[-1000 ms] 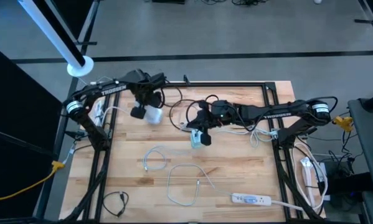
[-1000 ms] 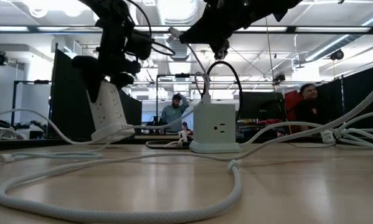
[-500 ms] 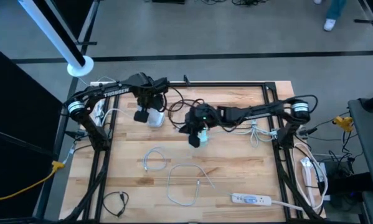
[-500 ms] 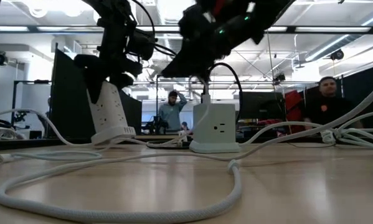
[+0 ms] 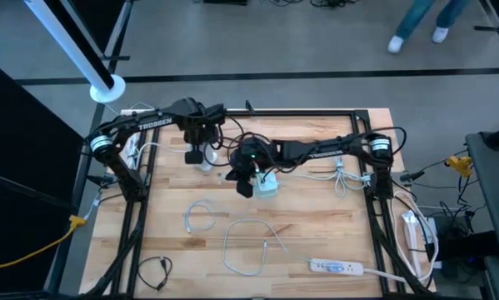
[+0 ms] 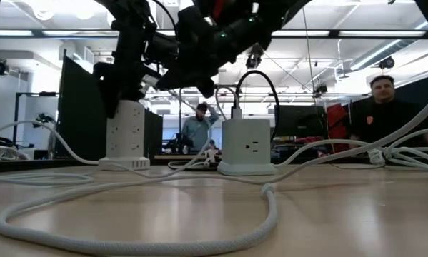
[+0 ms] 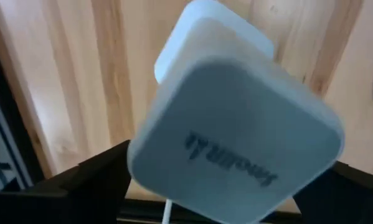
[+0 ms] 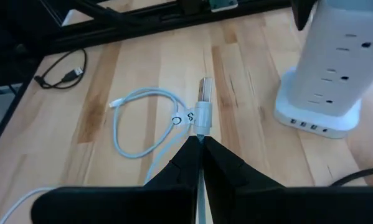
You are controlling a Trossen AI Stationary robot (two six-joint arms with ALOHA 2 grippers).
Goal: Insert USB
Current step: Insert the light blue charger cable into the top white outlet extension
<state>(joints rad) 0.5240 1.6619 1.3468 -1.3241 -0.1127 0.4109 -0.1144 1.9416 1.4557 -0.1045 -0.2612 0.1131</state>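
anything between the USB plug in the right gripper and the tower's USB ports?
Nothing visible. The right gripper holds the USB plug over bare table; the power tower, with ports at its base, stands off to one side.

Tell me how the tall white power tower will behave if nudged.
The power tower looks tall on a narrow base, so a high push would likely tip it. Its smooth plastic may slide on the table. The left gripper straddles it, open.

Both arms are dark, slim and jointed, each with white TROSSEN lettering along its forearm and a pale silver ring at the shoulder joint near the table (image 5: 316,242) edge. Black cables loop beside the links. The right hand (image 8: 200,144) has two matte black, wedge-shaped fingers (image 8: 220,163).
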